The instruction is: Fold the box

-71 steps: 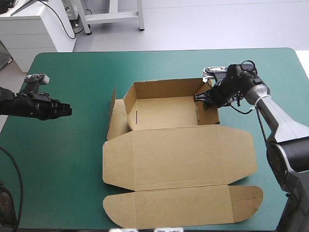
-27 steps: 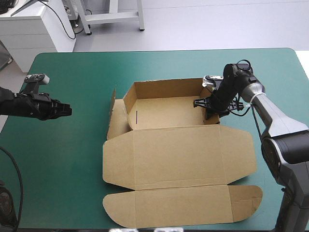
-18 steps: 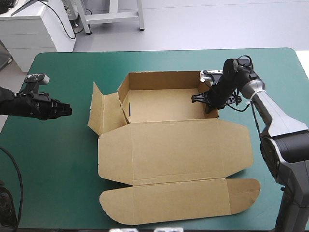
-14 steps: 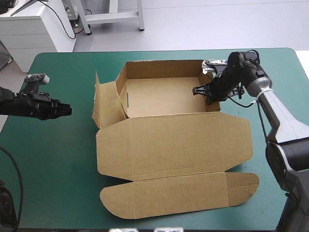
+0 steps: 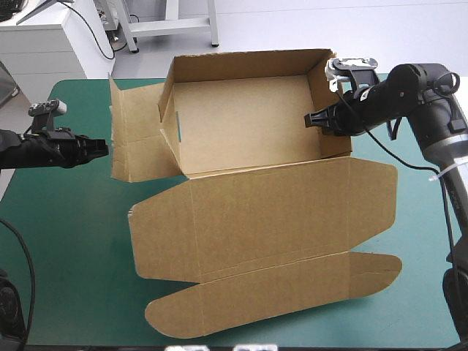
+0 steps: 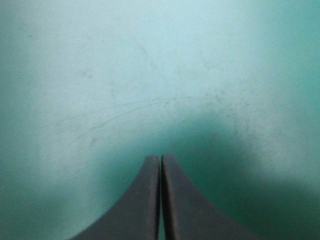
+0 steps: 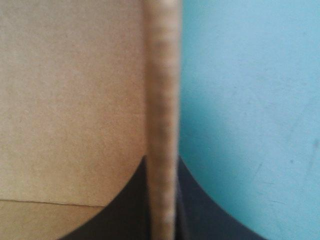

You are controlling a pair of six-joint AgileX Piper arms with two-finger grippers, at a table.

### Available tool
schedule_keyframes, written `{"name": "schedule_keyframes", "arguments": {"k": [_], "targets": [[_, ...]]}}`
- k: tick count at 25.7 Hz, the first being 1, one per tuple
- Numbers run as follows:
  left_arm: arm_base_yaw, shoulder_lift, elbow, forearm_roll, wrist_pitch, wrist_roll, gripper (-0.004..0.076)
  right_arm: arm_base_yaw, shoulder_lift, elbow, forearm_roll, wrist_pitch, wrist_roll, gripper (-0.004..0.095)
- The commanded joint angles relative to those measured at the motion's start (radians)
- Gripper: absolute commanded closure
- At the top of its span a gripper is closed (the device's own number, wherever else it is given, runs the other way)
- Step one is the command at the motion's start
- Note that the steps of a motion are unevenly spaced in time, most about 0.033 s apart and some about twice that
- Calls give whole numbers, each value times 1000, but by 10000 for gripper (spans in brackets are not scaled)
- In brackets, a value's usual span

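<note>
Box (image 5: 248,131), brown, lifted and tilted since earlier by right gripper (image 5: 313,119) clamped on its side wall; left gripper (image 5: 99,148) clenched empty; opposite wall awaits tucking.

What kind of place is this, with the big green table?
Probably a robot lab or workshop: a teal-green table, the left pincer hovering shut, and the right pincer gripping the brown box by one wall.
</note>
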Motion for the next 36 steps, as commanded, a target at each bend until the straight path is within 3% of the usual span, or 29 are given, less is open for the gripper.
{"name": "schedule_keyframes", "arguments": {"k": [1,9,17,33,35,36], "targets": [[-38,-5,-26,-195,-45,15,732,-3,-37,-35,122,-3,-27,923],[-228,4,-26,-205,-101,-29,731,-3,-3,-35,119,-32,-27,923],[-312,-46,-26,-399,-125,-29,732,-3,32,-35,34,-39,-15,923],[-349,-89,-26,-508,79,-21,730,-3,73,-35,33,-32,-15,923],[-349,-89,-32,-508,93,-21,694,-3,73,-35,29,-32,-15,923],[-349,-89,-40,-513,108,-21,636,-3,73,-35,20,-27,-15,923]]}}
